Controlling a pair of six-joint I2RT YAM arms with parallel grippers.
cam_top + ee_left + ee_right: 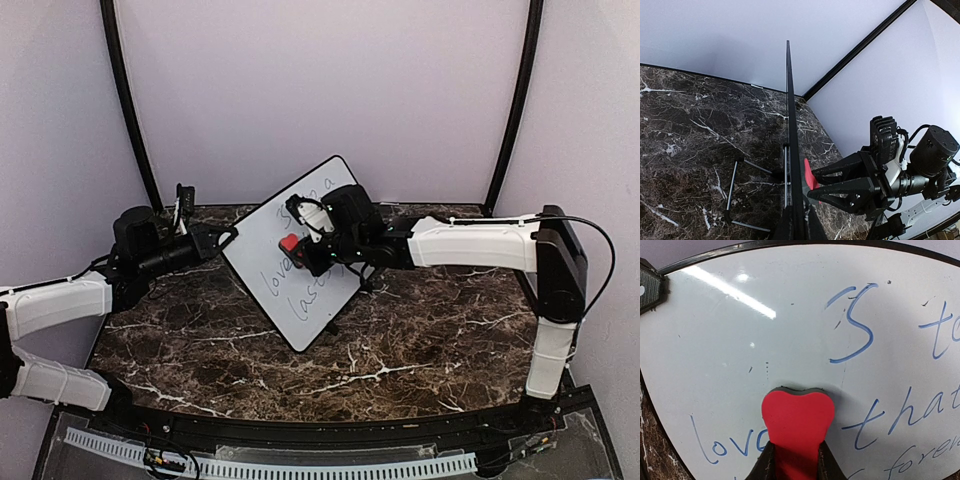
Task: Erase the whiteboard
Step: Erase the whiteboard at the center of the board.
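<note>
The left pincer (222,238) is clamped on the near edge of the whiteboard (297,292). In its wrist view the board's black rim (789,125) runs straight ahead out of the fingers, seen edge-on, so the long axis points away from this pincer. A wire stand (735,185) props the board from behind on the marble surface (200,350).

The right pincer (300,250) is the nearer one to the writing. It is shut on a red eraser (798,415), which looks pressed flat against the board's face, directly ahead of the fingers. From this pincer, bare white lies above and to the left. The blue letters lie just beside the eraser at lower left and spread above right, right and lower right. A stroke would most likely have to go rightward.

Count: one board, one eraser, one stand, two arms.
</note>
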